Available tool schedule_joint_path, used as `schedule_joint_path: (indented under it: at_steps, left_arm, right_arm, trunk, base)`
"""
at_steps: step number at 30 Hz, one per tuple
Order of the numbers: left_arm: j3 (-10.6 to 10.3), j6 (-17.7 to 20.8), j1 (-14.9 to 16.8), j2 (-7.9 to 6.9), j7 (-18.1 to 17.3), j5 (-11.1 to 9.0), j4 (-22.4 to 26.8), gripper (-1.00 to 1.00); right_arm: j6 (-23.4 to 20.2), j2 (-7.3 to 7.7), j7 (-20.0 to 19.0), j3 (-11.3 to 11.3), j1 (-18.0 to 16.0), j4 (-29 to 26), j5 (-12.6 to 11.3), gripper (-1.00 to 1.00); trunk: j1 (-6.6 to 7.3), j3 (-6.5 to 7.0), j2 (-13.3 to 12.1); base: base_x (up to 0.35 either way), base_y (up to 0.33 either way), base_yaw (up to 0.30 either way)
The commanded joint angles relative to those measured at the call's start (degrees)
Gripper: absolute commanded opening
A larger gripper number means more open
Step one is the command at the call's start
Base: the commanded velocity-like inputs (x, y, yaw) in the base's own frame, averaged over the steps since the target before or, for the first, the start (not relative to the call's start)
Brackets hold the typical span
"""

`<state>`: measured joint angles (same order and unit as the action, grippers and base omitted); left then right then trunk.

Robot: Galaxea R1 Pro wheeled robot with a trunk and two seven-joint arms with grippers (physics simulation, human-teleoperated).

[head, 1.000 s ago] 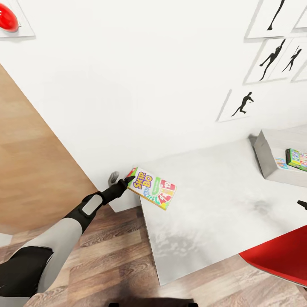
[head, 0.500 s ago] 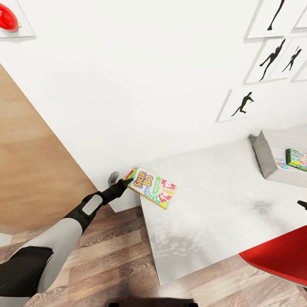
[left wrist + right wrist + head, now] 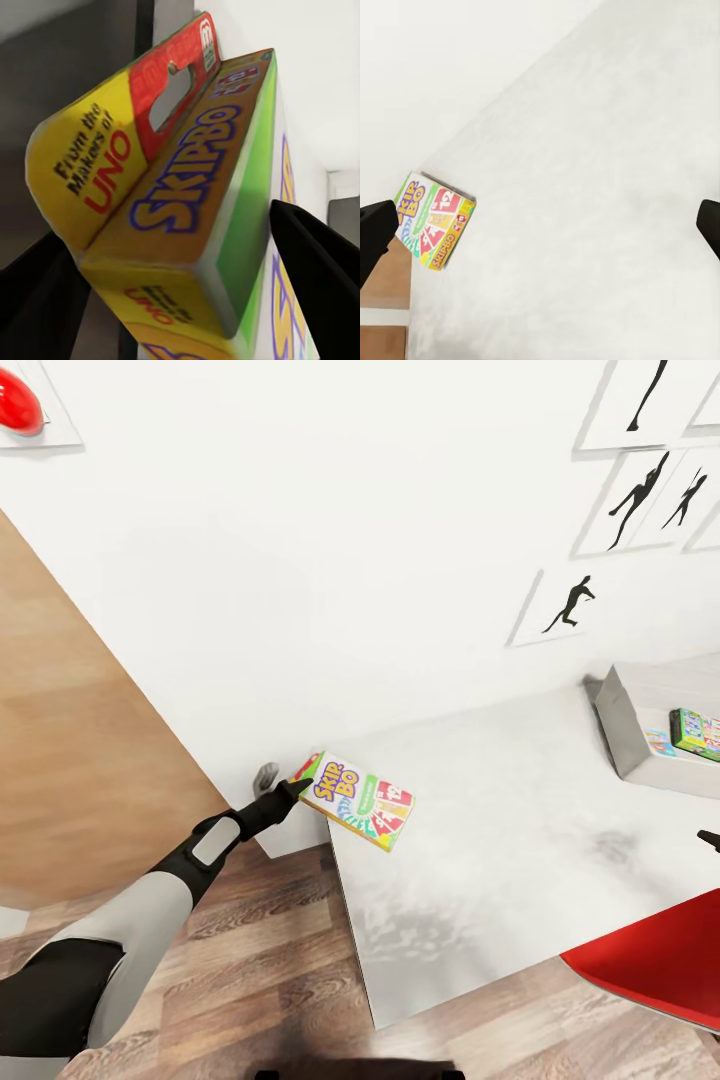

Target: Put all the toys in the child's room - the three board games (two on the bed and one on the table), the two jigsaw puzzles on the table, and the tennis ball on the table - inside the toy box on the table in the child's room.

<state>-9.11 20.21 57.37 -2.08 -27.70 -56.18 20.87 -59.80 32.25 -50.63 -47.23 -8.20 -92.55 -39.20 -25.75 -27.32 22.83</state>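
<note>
We have the left end effector (image 3: 298, 784) at the game (image 3: 358, 800), its fingers (image 3: 315, 277) flanking the box end at the worktop (image 3: 520, 830) corner; whether they pinch is unclear. Next, lift and carry it to the bin (image 3: 640, 705). The right end effector (image 3: 540, 225) is spread wide, empty.

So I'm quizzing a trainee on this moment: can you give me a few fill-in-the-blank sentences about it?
1. The left gripper grips the ____ board game.
2. That game sits at the ____ of the table.
3. The toy box already holds a ____-edged box.

Missing words: Skip-Bo; corner; green
</note>
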Motion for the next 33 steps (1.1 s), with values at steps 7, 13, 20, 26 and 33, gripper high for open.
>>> schedule_joint_path:
  at_steps: [7,13,20,26,33]
  left_arm:
    - [-0.26,0.2,-0.1,-0.16,-0.29,-0.21,-0.04,-1.0]
    - [-0.29,0.22,-0.24,-0.2,-0.74,-0.43,-0.04,-1.0]
    - [-0.34,0.19,-0.63,-0.18,-2.54,-0.59,0.53,-1.0]
    - [-0.37,0.2,-1.08,-0.19,-5.88,-0.6,0.84,-1.0]
    - [-0.3,0.28,-2.22,-0.2,-9.34,-0.63,1.05,-1.0]
  right_arm:
    - [-0.2,0.01,-0.35,-0.05,-0.06,0.0,0.26,1.0]
    - [-0.2,0.01,-0.35,-0.05,-0.06,0.0,0.26,1.0]
    - [-0.2,0.01,-0.35,0.11,-0.06,0.0,0.26,1.0]
    - [-0.2,0.01,-0.35,0.47,-0.06,-0.02,0.26,1.0]
    - [-0.2,0.03,-0.35,0.77,-0.06,-0.01,0.26,1.0]
  trunk:
    - [-0.03,-0.08,0.09]
    - [-0.03,-0.08,0.09]
    - [-0.03,-0.08,0.09]
    - [-0.03,-0.08,0.09]
    - [-0.03,-0.08,0.09]
  base:
    - [0.0,0.0,0.0]
    - [0.0,0.0,0.0]
    - [0.0,0.0,0.0]
    - [0.0,0.0,0.0]
    - [0.0,0.0,0.0]
